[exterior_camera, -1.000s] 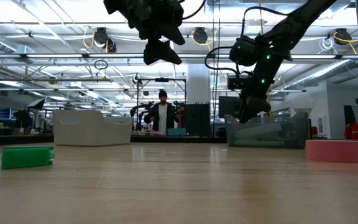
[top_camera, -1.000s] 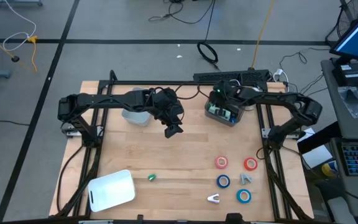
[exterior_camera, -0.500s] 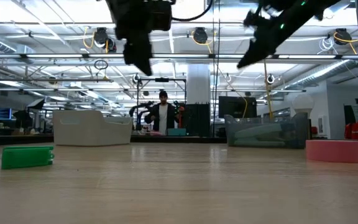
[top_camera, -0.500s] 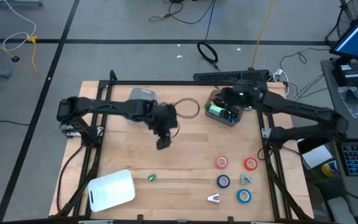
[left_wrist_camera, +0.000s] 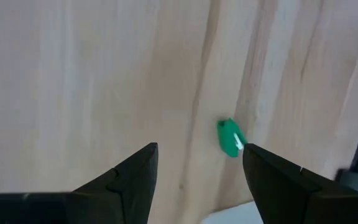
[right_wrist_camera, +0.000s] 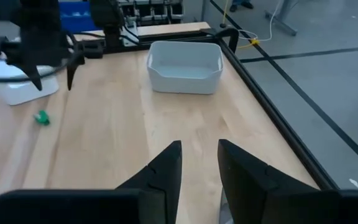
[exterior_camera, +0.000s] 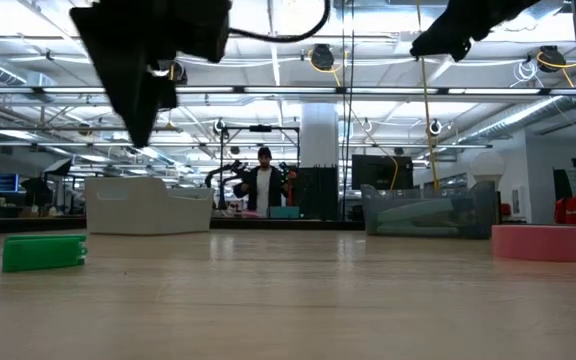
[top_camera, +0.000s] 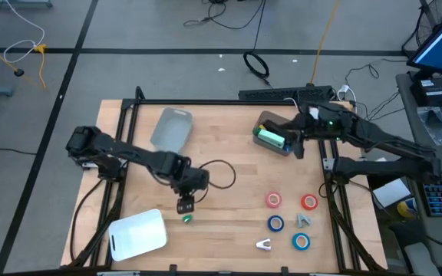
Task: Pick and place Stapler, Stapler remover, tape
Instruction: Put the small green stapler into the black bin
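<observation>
left jaws (top_camera: 186,206): mine, released, nothing between the fingers (left_wrist_camera: 126,180). Hanging over the near-left part of the desk (top_camera: 229,207), right above the green piece.
green piece (top_camera: 187,219): small green thing with a white streak, flat on the wood; could be the staple remover, can't confirm. In the left wrist view it sits just ahead of my finger gap, toward one fingertip (left_wrist_camera: 230,137). In the low view it's at far left (exterior_camera: 44,252), on the desk, my left arm dark above it.
right jaws (top_camera: 301,146): also mine, parted a little, empty. Raised beside the clear bin's right edge at the back right of the desk.
clear bin (top_camera: 265,125): back right, holds a green block-shaped item (top_camera: 268,137); possibly the stapler, can't tell.
grey bin (top_camera: 172,128): back left, open, shown empty in the right wrist view (right_wrist_camera: 186,65).
white bin (top_camera: 137,234): near-left corner, open, just left of the green piece.
tape: four rolls at near right, well apart from both jaws. Red roll (top_camera: 273,200) and red roll (top_camera: 308,202) in the back row; blue roll (top_camera: 275,223) and blue roll (top_camera: 301,241) in front.
grey metal piece (top_camera: 304,220): between the red and blue rolls on the right.
white clip-shaped piece (top_camera: 263,244): near edge, just left of the front blue roll.
background: a person (exterior_camera: 264,183) stands far behind the desk in the low view.
</observation>
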Controlling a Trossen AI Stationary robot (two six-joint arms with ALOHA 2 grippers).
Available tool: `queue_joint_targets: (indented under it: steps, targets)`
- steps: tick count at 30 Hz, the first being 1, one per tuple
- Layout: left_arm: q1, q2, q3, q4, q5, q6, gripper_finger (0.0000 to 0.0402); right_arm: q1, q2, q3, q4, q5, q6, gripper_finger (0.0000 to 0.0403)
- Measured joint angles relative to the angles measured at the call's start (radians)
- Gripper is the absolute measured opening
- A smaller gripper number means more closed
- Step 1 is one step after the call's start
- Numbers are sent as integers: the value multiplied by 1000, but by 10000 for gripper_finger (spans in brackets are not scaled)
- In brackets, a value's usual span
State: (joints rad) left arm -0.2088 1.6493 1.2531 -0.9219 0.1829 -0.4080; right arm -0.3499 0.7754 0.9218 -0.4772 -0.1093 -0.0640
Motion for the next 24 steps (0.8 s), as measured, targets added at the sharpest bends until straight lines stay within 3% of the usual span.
queue_joint_targets:
  steps: [11, 24]
  targets:
    - [-136, 0, -98, 147, -17, -325, 234, 12, -41, 0, -15, 0, -14, 99]
    - [-235, 106, -101, 222, -79, -469, 234, 12, -42, 0, -14, 0, -29, 100]
